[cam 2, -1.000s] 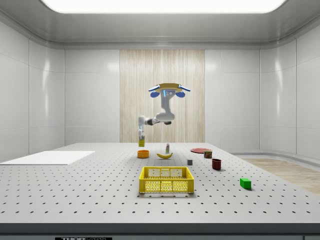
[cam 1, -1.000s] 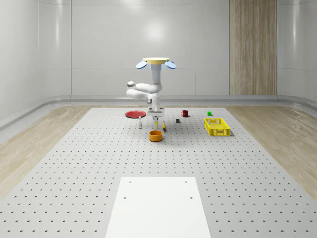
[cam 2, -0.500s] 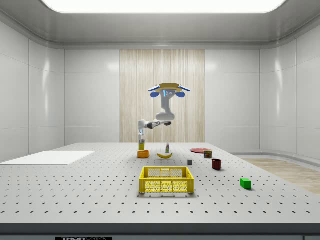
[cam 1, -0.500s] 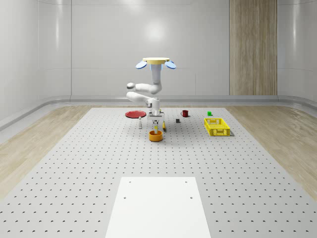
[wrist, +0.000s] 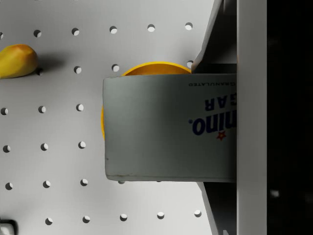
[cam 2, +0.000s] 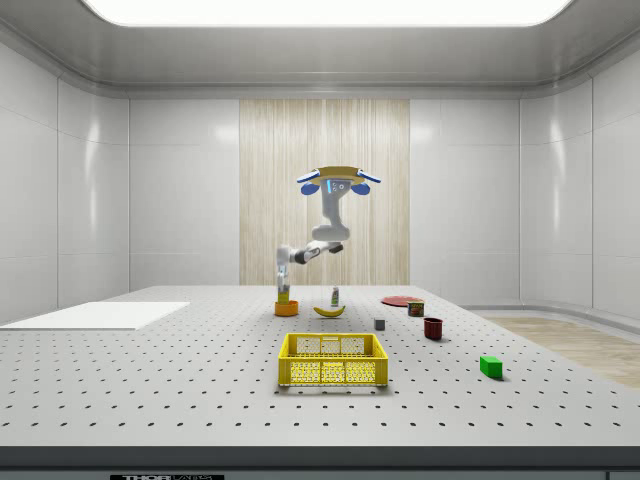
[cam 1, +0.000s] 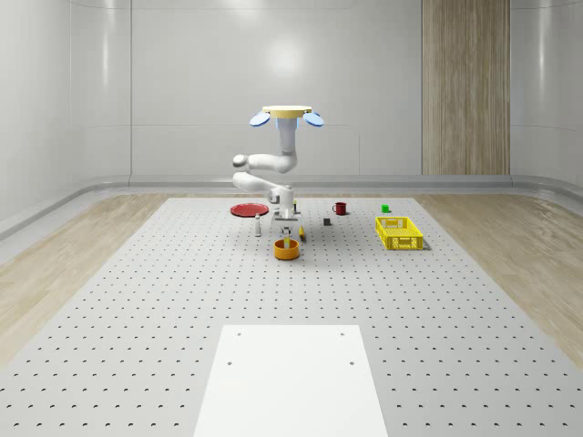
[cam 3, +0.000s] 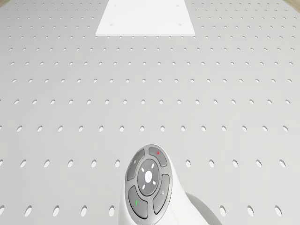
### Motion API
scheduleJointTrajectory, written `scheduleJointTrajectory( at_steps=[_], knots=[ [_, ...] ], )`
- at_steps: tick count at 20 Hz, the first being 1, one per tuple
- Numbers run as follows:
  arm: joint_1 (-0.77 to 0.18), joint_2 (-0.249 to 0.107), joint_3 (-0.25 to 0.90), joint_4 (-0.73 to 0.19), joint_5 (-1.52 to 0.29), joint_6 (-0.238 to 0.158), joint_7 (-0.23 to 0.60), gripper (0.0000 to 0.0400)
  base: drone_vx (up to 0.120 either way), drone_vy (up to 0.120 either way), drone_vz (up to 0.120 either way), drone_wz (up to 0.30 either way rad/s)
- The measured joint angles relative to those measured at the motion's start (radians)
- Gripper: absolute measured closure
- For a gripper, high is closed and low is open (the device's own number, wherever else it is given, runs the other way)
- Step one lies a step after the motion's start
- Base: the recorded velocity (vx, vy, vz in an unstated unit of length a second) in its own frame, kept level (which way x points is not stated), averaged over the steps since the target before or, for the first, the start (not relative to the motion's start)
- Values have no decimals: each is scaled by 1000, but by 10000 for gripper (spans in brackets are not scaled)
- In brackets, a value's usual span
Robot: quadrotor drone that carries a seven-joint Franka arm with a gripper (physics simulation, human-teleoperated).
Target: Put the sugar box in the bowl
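White-walled room; perforated table carries an orange bowl.

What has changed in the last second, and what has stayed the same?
The arm lowered the gripper with the sugar box until the box reached the orange bowl. The gripper stays shut on the box. The drone keeps hovering over the table; the other things have not moved.

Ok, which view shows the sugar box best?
The wrist view: the box sits close up, label readable, between the pincer fingers, over the bowl. The side view shows it as a small sliver standing in the bowl; in the whole-scene view it is barely discernible.
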Motion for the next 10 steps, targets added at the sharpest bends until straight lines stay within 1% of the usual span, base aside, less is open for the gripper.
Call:
scheduleJointTrajectory(
  at_steps=[4, 5, 6, 7, 8, 10],
  knots=[
    [-10, 13, -36, 22, -36, 11, -1, 233, 0, 0, 0, 0],
    [-11, 15, -42, 25, -42, 13, -2, 216, 0, 0, 0, 0],
    [-12, 18, -48, 29, -46, 15, -10, 168, 0, 0, 0, 0],
    [-12, 21, -52, 31, -49, 16, -18, 131, 0, 0, 0, 0],
    [-11, 24, -55, 33, -52, 16, -25, 102, 0, 0, 0, 0],
    [-7, 28, -53, 31, -50, 11, -37, 62, 0, 0, 0, 0]
  ],
)
